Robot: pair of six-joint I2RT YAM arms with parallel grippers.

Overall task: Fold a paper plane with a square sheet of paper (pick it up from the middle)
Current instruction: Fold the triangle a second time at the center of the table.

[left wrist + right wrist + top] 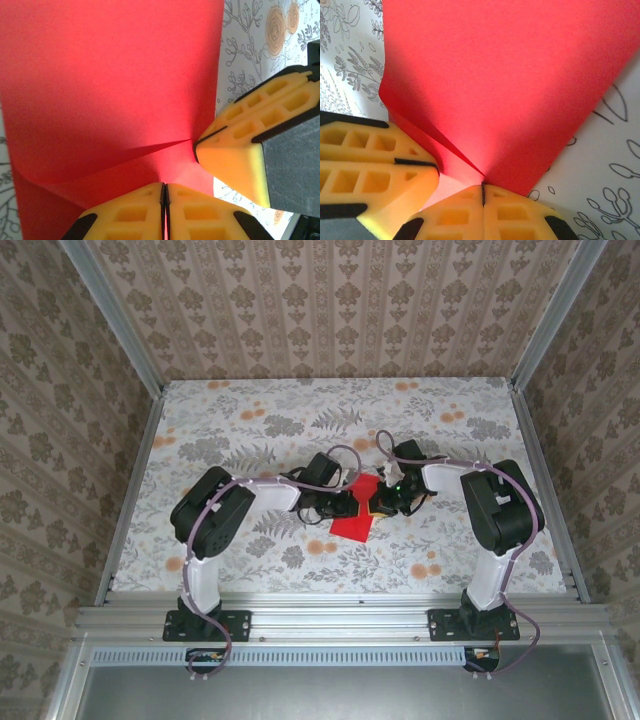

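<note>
1. Left hand (343,502): I judge it almost closed on the square sheet of paper (352,520). In its own wrist camera the two yellow fingers (135,215) stand a narrow gap apart, and the red sheet runs straight down into the seam between them.
2. Sheet: it lies at the centre of the bench (250,430), between the two hands. Near the pinch points it is raised, and a shallow ridge fans out from them. My judgement is that the grip was taken near the middle, as the task asks, so the sides can droop and start a centre crease. No sharp fold is set yet.
3. Right hand (386,502): shut on the sheet, its fingers (515,215) pressed together at the red edge. The two hands sit just beside each other, tips nearly touching, which I read as sharing one pinch line.
4. Surface: a pale cloth printed with grey foliage and orange flower prints (428,568). Its pattern could mask small scraps, but the red reads clearly against it.
5. Room: patterned wallpaper walls (330,310) on three sides, with an aluminium rail (340,618) at the near edge carrying both arm bases.
</note>
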